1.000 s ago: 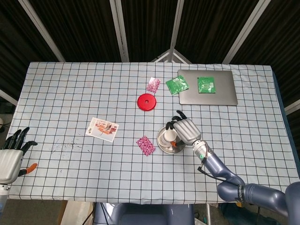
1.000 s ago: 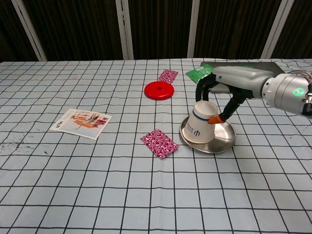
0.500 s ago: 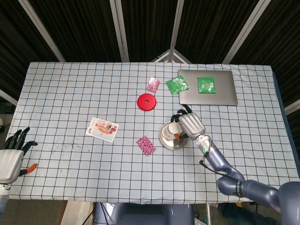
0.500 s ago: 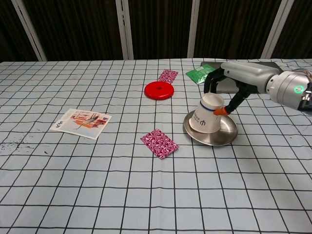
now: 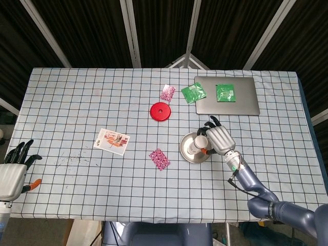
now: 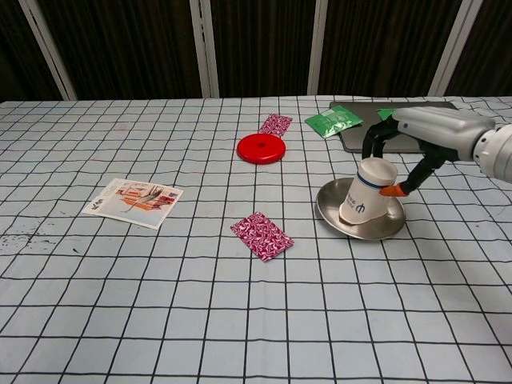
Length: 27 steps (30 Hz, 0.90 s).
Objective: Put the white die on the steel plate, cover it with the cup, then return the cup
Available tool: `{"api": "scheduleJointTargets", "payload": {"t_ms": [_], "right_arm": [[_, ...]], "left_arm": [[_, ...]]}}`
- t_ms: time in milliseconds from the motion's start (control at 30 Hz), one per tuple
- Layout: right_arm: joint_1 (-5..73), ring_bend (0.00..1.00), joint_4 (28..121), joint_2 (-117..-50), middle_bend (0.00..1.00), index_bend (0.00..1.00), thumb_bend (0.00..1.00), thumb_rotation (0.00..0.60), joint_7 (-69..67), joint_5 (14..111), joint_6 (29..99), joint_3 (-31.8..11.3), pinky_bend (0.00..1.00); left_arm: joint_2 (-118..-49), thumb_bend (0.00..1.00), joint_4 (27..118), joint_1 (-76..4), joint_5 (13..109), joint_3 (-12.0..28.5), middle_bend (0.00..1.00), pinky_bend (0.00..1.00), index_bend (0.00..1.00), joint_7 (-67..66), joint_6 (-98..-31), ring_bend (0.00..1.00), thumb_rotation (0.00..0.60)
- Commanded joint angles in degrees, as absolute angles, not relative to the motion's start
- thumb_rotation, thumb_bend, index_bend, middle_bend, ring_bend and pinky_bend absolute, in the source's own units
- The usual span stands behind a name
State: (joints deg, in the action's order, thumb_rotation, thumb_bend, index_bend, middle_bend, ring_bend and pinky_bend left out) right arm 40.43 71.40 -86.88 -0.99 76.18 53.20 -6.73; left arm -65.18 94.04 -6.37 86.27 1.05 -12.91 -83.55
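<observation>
A white paper cup [image 6: 366,192] stands upside down and tilted on the steel plate [image 6: 330,206], right of the table's middle. My right hand [image 6: 416,140] grips the cup near its upturned base, fingers behind it and the orange-tipped thumb in front. Seen from the head view, the right hand [image 5: 219,139] covers part of the cup [image 5: 197,145] and the right side of the plate [image 5: 185,149]. No view shows the white die. At the table's near left corner my left hand [image 5: 13,171] is open and holds nothing.
A red disc [image 6: 262,148] lies behind the plate, with a pink patterned packet [image 6: 262,235] to the plate's left. A printed card [image 6: 134,202] is further left. At the back right a grey laptop [image 5: 226,96] carries a green packet [image 5: 225,92]. Another green packet [image 5: 193,93] lies beside it.
My right hand has moved to the right with the tilted cup, and the steel plate has slid to the right under it. The left hand has stayed put.
</observation>
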Motion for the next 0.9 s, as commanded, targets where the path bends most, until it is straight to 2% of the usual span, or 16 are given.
{"api": "scheduleJointTargets", "payload": {"t_ms": [33, 433, 900], "right_arm": [[39.71, 0.23, 74.30, -85.54, 0.47, 0.59, 0.45, 0.600, -2.30, 78.05, 53.80, -5.58, 0.01], [41.07, 0.23, 80.95, -85.13, 0.47, 0.59, 0.45, 0.600, -4.30, 79.95, 52.55, -6.06, 0.01], [43.47, 0.23, 78.15, -88.70, 0.47, 0.59, 0.45, 0.600, -6.19, 77.03, 50.26, -9.28, 0.03]], "left_arm": [[-65.21, 0.24, 94.15, -6.38, 86.30, 1.04, 0.00, 0.13, 0.33, -12.87, -83.54, 0.00, 0.600], [-65.05, 0.24, 94.12, -6.35, 86.66, 1.01, 0.00, 0.13, 0.34, -12.20, -83.77, 0.00, 0.600], [-65.08, 0.24, 93.92, -6.47, 86.74, 0.93, 0.00, 0.13, 0.34, -12.20, -83.49, 0.00, 0.600]]}}
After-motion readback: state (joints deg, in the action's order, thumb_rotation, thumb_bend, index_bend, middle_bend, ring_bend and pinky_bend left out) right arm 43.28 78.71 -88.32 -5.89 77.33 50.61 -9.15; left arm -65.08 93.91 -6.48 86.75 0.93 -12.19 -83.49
